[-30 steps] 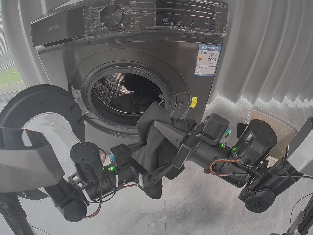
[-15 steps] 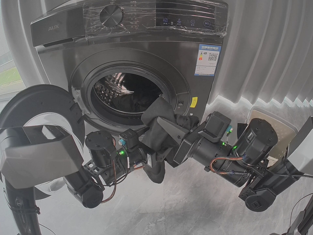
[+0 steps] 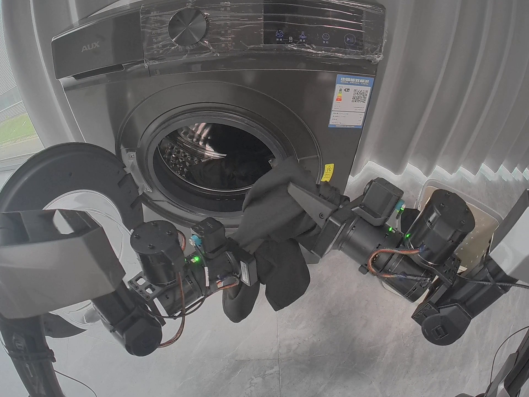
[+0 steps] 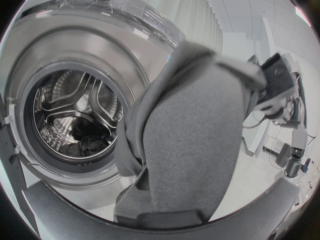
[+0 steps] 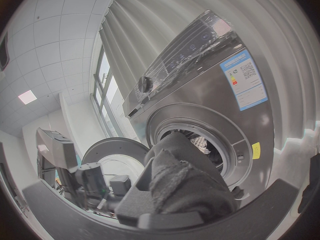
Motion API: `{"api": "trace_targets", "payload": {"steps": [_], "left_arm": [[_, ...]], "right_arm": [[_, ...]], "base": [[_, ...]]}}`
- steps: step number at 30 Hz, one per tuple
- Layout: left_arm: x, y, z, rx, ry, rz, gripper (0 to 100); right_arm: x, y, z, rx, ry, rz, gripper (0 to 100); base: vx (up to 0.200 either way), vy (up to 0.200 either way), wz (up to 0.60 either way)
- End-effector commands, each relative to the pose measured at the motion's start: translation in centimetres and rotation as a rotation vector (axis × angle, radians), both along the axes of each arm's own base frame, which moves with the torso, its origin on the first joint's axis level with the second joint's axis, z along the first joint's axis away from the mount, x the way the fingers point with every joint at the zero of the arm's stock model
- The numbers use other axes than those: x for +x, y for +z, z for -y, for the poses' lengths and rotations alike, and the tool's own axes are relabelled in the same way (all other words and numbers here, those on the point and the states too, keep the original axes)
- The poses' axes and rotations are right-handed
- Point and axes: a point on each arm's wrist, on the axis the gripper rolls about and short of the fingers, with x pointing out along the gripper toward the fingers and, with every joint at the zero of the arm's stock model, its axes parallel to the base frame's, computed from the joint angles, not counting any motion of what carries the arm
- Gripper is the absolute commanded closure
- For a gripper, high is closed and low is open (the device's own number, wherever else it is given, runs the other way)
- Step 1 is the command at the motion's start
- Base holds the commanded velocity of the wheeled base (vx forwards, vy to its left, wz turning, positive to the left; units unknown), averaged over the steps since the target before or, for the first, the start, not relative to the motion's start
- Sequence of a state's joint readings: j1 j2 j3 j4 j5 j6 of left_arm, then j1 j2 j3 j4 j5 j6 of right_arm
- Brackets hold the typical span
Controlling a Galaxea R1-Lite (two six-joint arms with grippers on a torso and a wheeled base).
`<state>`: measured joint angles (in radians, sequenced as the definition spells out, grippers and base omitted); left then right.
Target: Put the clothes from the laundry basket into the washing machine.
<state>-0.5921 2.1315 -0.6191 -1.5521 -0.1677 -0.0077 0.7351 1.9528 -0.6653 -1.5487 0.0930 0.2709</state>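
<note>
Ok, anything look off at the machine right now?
Yes. The dark garment, held between left tool and right tool, sits at the drum opening's rim, with a loose end dangling outside toward the floor. Wrinkled plastic film also covers the control panel.

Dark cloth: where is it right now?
In the head view, the dark cloth hangs mid-frame between the left gripper and right gripper, just in front of the lower right rim of the open washer.
</note>
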Motion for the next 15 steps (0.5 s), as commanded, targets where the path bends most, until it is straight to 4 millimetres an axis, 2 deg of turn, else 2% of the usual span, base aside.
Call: {"api": "trace_targets", "payload": {"steps": [1,5,11,15], "left_arm": [[-2.9,3.7,-1.8,-0.044,-0.006,0.058,100],[-5.8,5.0,-3.1,-0.047,-0.029,0.064,100],[-6.9,6.3,-3.8,-0.062,-0.033,0.102,100],[-6.8,6.4,-3.9,-0.069,-0.030,0.108,100]], "right_arm": [[0.8,-0.3,1.5,-0.011,-0.049,-0.013,100],[0.2,-0.8,1.7,-0.030,-0.038,-0.033,100],[-0.6,-2.2,2.0,-0.078,-0.028,-0.074,100],[-1.2,-3.3,2.4,-0.117,-0.023,-0.113,100]], "base": [[0.000,0.000,0.00],[0.000,0.000,0.00],[0.000,0.000,0.00],[0.000,0.000,0.00]]}}
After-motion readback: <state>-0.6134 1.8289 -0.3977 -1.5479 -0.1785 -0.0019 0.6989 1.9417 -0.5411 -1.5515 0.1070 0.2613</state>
